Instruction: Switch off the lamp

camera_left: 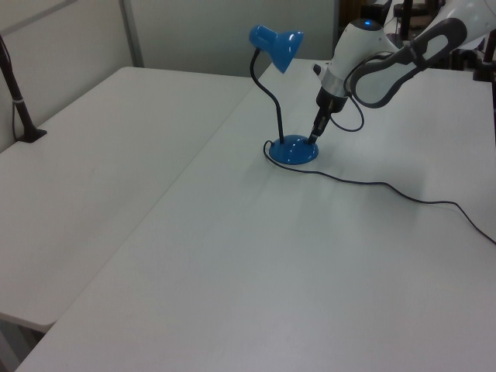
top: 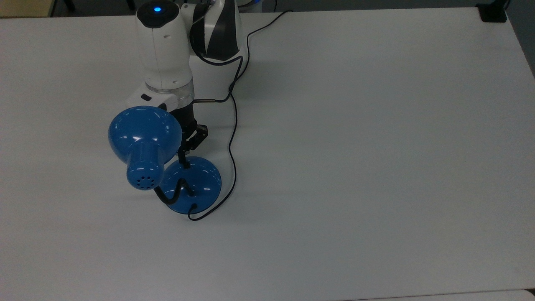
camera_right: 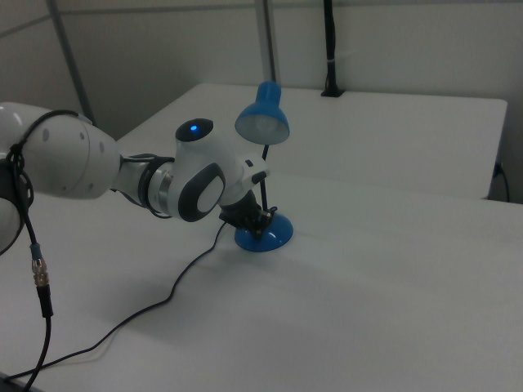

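- in the top view, the glossy blue bell-shaped lamp shade [top: 144, 144] sits just to the left of the claw and hides part of it; the shade's narrow vented cap points toward the top view's bottom left.
- the thin black gooseneck [top: 173, 192] curls out from under the shade and meets the round domed blue lamp base [top: 196, 184], which lies right below the claw in the top view and stands on the white table [top: 376, 146].
- the black two-finger claw [top: 182, 161] points down at the top of the base, and its tip is on the dome at the edge nearest the arm, about where the small switch would be; the switch itself is covered by the tip.
- the claw's fingers are shut, so they read as one dark tip; nothing is held between them.
- the white robot arm [top: 165, 50] with a blue light on top rises above the claw toward the top view's upper edge.
- to the right of the claw in the top view, the lamp's thin black cord [top: 232, 138] leaves the base's near edge, loops round its right side and runs up the table toward the far edge.
- in the left view the claw [camera_left: 313, 139] touches the right side of the base [camera_left: 293, 150], with the shade [camera_left: 277, 45] high to the claw's upper left on the curved gooseneck [camera_left: 267, 89].
- no bright pool of light shows on the table around the base.
- in the right view the claw [camera_right: 260, 225] is down on the base [camera_right: 265, 235], under the shade [camera_right: 262, 118], whose open mouth looks pale and unlit.
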Robot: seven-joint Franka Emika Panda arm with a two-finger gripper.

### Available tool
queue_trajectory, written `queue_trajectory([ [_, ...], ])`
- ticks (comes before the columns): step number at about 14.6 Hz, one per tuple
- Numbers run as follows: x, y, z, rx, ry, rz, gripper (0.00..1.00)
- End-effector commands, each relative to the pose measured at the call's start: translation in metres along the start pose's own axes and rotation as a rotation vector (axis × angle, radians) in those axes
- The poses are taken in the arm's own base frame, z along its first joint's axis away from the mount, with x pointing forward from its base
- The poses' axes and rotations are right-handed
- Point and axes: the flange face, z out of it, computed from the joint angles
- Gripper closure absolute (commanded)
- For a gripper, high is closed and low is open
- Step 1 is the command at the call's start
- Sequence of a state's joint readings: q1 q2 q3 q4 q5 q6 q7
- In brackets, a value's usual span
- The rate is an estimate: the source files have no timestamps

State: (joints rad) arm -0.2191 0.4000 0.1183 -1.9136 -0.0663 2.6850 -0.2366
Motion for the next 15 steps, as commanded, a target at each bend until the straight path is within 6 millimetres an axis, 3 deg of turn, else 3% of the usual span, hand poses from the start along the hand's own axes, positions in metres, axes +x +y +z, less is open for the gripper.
queue_trajectory([
  [1, -0.005, -0.005, 0.012, 0.019, -0.007, -0.026, 1.0],
  [4, -0.006, -0.006, 0.011, 0.021, -0.017, -0.024, 1.0],
  [6, -0.009, -0.006, -0.007, 0.034, -0.1, -0.026, 1.0],
  [8, -0.013, -0.01, -0.049, 0.05, -0.217, -0.03, 1.0],
  [12, -0.011, -0.045, -0.129, 0.056, -0.335, -0.031, 0.98],
  [15, 0.006, -0.074, -0.199, 0.034, -0.331, -0.019, 0.95],
])
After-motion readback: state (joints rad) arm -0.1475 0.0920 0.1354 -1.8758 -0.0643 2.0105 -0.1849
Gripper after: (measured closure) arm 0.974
